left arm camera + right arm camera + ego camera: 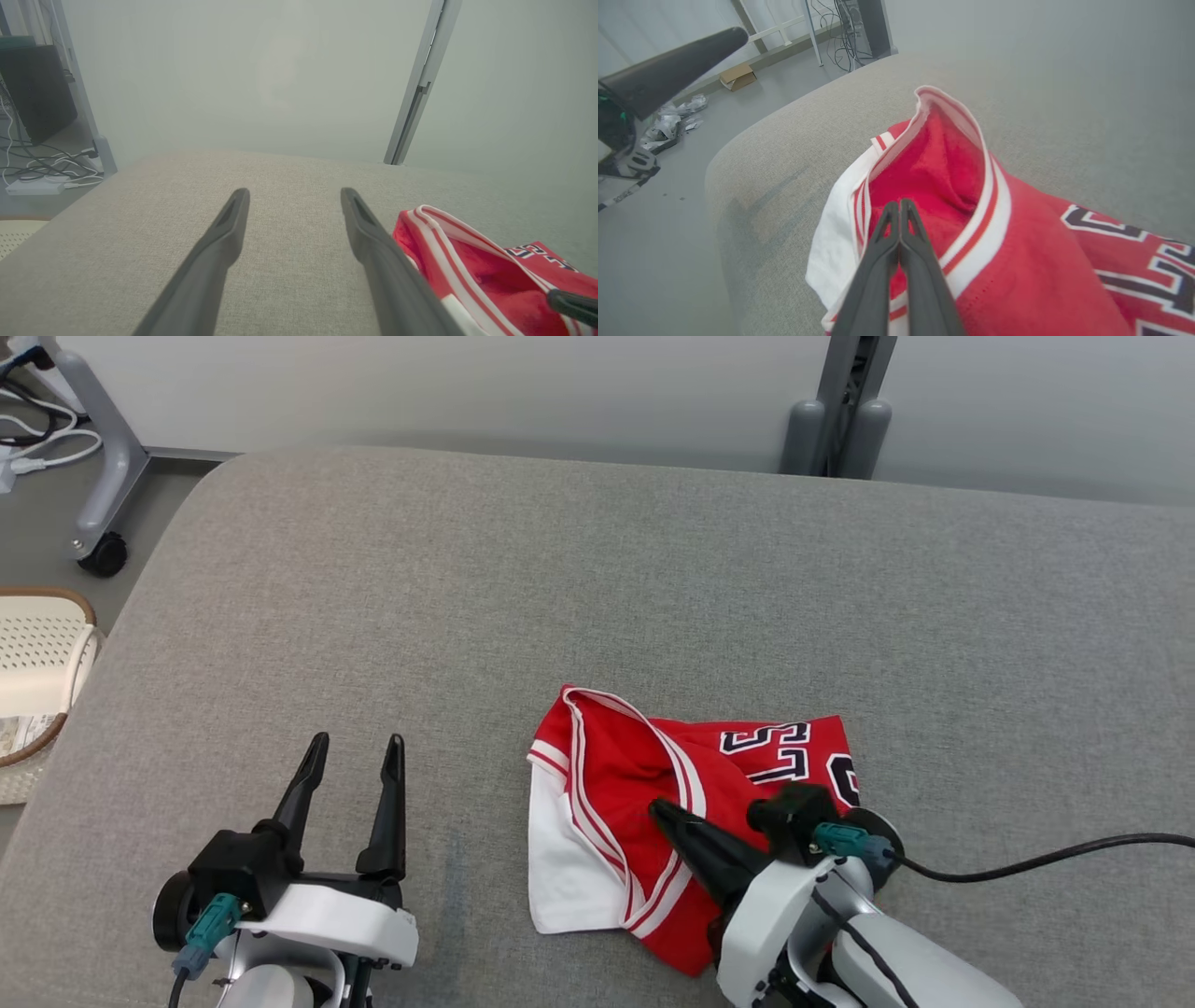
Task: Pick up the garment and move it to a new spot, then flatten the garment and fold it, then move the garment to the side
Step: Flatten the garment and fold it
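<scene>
The garment [607,775] is a red jersey with white trim and black lettering. It lies crumpled on the grey cushion [597,569], near the front edge and right of centre. My right gripper [658,807] is shut, and its tips rest over the red cloth inside the jersey's opening [938,168]. In the right wrist view the right gripper [899,203] has its fingers pressed together with no cloth visible between them. My left gripper [359,739] stands open over bare cushion to the garment's left. In the left wrist view the left gripper [294,191] is empty, with the garment [467,261] just beyond its right finger.
A white perforated basket [37,663] sits on the floor off the cushion's left edge. A wheeled stand leg [103,476] is at the far left and a grey post [840,420] behind the cushion. A black cable [1046,859] trails right from my right wrist.
</scene>
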You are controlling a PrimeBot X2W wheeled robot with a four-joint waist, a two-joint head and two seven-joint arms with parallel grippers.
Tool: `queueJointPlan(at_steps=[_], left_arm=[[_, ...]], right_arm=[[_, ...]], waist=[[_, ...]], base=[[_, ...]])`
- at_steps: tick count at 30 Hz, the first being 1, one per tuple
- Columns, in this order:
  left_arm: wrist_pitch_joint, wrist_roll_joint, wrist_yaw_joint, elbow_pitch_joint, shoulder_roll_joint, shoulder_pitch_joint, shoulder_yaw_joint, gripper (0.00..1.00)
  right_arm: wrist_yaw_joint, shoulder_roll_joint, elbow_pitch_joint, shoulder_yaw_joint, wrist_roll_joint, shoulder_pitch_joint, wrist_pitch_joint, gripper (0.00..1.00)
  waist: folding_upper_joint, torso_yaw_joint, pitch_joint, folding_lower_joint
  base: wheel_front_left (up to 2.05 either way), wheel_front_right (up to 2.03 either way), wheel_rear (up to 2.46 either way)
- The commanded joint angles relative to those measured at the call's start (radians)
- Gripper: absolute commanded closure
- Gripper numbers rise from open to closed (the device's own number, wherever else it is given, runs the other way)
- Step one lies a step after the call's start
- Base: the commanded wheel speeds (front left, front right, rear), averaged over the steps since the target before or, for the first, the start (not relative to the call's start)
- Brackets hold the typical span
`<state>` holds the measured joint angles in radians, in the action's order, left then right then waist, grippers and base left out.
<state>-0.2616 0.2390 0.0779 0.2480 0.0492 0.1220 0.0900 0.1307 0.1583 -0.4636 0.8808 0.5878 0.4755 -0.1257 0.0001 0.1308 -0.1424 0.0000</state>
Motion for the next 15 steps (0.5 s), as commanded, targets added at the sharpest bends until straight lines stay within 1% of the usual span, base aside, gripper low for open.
queueJointPlan(at_steps=[1, 4, 10, 12, 15], left_arm=[[-0.004, -0.002, -0.004, -0.002, 0.004, -0.005, -0.004, 0.0], [-0.004, -0.006, -0.002, -0.002, 0.004, -0.011, -0.009, 0.0], [-0.004, -0.009, 0.002, -0.001, 0.004, -0.01, -0.011, 0.0], [-0.004, -0.009, 0.004, -0.002, 0.004, -0.007, -0.009, 0.0], [-0.004, -0.009, 0.006, -0.002, 0.004, -0.001, -0.007, 0.0]], right_arm=[[0.0, 0.008, 0.005, -0.012, -0.01, -0.017, -0.007, 1.0], [0.0, 0.027, 0.029, -0.077, -0.047, -0.037, -0.001, 1.0], [0.0, 0.036, 0.058, -0.215, -0.158, -0.098, 0.042, 1.0], [0.0, 0.033, 0.059, -0.245, -0.206, -0.114, 0.069, 1.0], [0.0, 0.021, 0.06, -0.264, -0.261, -0.129, 0.112, 1.0]], waist=[[-0.0001, -0.006, 0.005, 0.0], [-0.0001, -0.018, 0.011, 0.0], [-0.0001, -0.037, 0.017, 0.0], [-0.0001, -0.041, 0.015, 0.0], [-0.0001, -0.043, 0.011, 0.0]], base=[[0.0, 0.0, 0.0], [0.0, 0.0, 0.0], [0.0, 0.0, 0.0], [0.0, 0.0, 0.0], [0.0, 0.0, 0.0]])
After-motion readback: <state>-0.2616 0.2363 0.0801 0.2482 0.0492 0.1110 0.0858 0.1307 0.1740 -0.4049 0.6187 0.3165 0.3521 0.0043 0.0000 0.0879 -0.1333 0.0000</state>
